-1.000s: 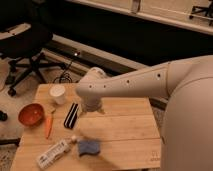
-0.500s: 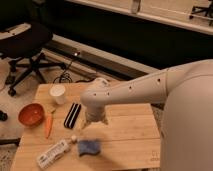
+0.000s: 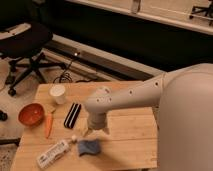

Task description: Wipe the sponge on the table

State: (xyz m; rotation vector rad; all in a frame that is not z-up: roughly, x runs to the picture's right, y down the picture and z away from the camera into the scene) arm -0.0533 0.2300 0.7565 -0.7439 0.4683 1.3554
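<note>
Holding end effector (image 3: 96,133) with fingers apart, gripping nothing, just over sponge (image 3: 88,147) lying flat on table (image 3: 131,136) near front edge; sitting slightly nearer camera than fingertips, long axis running side to side

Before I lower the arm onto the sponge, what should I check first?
1. The sponge lies flat on the table, near its front edge: ok.
2. The pincer hangs just behind the sponge, low over the wood: ok.
3. Sponge gripped: not ok, it lies free.
4. Pincer centred over the sponge: cannot tell.
5. The white tube lies close beside the sponge and could get swept: not ok.
6. Bare wood on the sponge's other side for wiping: ok.
</note>
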